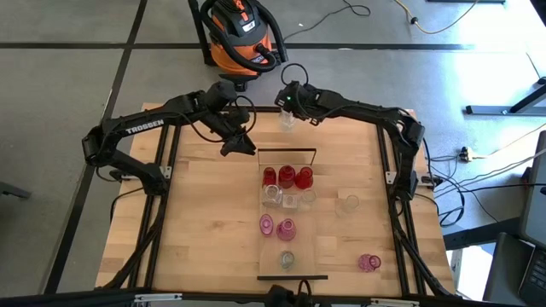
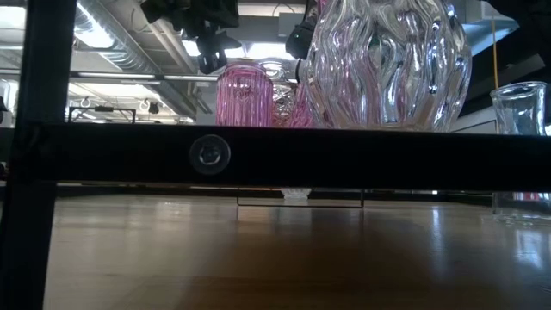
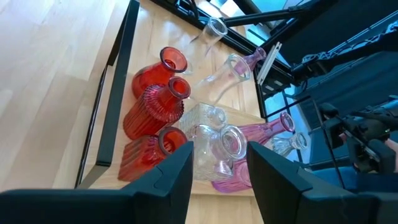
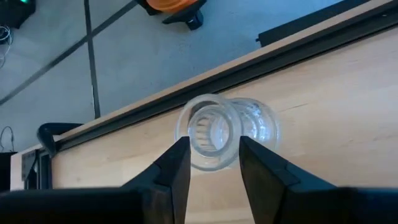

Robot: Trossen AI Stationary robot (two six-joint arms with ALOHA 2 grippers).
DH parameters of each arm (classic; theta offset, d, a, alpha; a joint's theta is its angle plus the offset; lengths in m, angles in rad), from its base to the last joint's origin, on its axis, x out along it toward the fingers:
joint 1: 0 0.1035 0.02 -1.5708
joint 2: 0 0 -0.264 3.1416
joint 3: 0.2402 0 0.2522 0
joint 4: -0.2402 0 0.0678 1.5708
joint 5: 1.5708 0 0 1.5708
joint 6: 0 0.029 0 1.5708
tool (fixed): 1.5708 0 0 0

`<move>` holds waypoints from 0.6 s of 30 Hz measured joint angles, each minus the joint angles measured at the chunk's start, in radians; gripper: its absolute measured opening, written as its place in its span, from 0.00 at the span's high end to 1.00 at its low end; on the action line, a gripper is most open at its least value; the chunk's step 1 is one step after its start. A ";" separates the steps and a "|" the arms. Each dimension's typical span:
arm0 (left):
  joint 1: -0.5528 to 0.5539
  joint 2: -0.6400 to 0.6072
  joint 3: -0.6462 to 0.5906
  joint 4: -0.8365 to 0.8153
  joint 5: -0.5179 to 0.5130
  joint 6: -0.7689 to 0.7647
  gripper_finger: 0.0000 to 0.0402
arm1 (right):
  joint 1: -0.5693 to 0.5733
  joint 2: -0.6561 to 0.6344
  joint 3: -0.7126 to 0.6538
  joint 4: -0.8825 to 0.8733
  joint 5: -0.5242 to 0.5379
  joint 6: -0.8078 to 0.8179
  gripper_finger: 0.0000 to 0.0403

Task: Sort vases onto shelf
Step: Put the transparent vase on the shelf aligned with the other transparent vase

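The shelf [image 1: 317, 247] is a pale plank running from the table's far middle to its near edge. On it stand three red vases [image 1: 287, 176], some clear ones [image 1: 290, 200], two pink ones [image 1: 286, 228] and one more near its near end [image 1: 287, 258]. A clear vase [image 1: 348, 205] and a pink vase [image 1: 368, 262] stand on the table to the right of the shelf. My right gripper [image 1: 287, 115] is by the table's far edge, part open over a small clear vase [image 4: 249, 127]. My left gripper [image 1: 247, 147] hovers open, holding nothing, at the shelf's far left corner. My right gripper hovers at the clear vase's mouth [image 4: 211, 134], not yet pinching it. The fingers slant down from the table's right. The mouth faces the wrist camera and the body lies beyond it. Whether the base rests on the table I cannot tell.
The shelf's thin black frame [image 1: 287, 151] rises at its far end, just beside my left gripper. In the low view the near frame bar [image 2: 275, 155] blocks much of the sight. An orange shop vacuum [image 1: 241, 34] stands on the floor beyond the far edge.
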 joint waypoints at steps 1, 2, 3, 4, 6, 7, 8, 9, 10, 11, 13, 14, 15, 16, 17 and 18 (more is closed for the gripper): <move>0.000 0.000 0.000 0.000 0.000 0.000 0.64 | -0.001 0.000 0.000 -0.001 -0.002 0.000 0.69; 0.000 0.000 0.000 0.000 0.000 0.000 0.64 | -0.004 0.002 0.000 -0.004 -0.002 0.000 0.69; 0.000 0.000 0.000 -0.001 0.000 0.000 0.64 | -0.006 0.005 0.000 -0.005 -0.003 0.001 0.69; 0.000 0.000 0.000 -0.003 0.000 -0.001 0.64 | -0.006 0.009 0.000 -0.008 -0.006 0.001 0.69; 0.000 0.000 0.000 -0.010 0.000 -0.001 0.64 | -0.007 0.021 0.000 -0.016 -0.011 0.008 0.69; 0.000 0.000 0.000 -0.013 0.000 -0.001 0.64 | -0.007 0.026 0.001 -0.016 -0.017 0.021 0.69; 0.000 0.000 0.000 -0.016 0.000 -0.001 0.64 | -0.007 0.033 0.001 -0.020 -0.026 0.028 0.69; 0.000 0.000 0.000 -0.017 0.000 -0.002 0.64 | -0.007 0.041 0.001 -0.020 -0.029 0.031 0.69; 0.000 0.000 0.000 -0.018 0.000 -0.003 0.64 | -0.007 0.046 0.001 -0.020 -0.031 0.031 0.69; 0.000 0.000 0.000 -0.020 0.000 -0.003 0.64 | -0.007 0.053 0.001 -0.019 -0.030 0.035 0.69; 0.000 0.000 0.000 -0.023 -0.001 -0.003 0.64 | -0.007 0.057 0.001 -0.016 -0.031 0.049 0.69; 0.000 0.000 0.000 -0.023 -0.001 -0.003 0.64 | -0.007 0.057 0.001 -0.016 -0.029 0.052 0.69; 0.000 0.000 0.000 -0.023 -0.001 -0.003 0.64 | -0.007 0.057 0.001 -0.016 -0.025 0.053 0.69; 0.000 0.000 0.000 -0.023 -0.001 -0.003 0.64 | -0.007 0.057 0.001 -0.016 -0.016 0.053 0.69; 0.000 0.000 0.000 -0.024 0.000 -0.003 0.64 | -0.007 0.058 0.001 -0.016 -0.008 0.053 0.69; 0.000 0.000 0.000 -0.025 -0.001 -0.003 0.64 | -0.011 0.058 0.001 -0.016 -0.005 0.053 0.69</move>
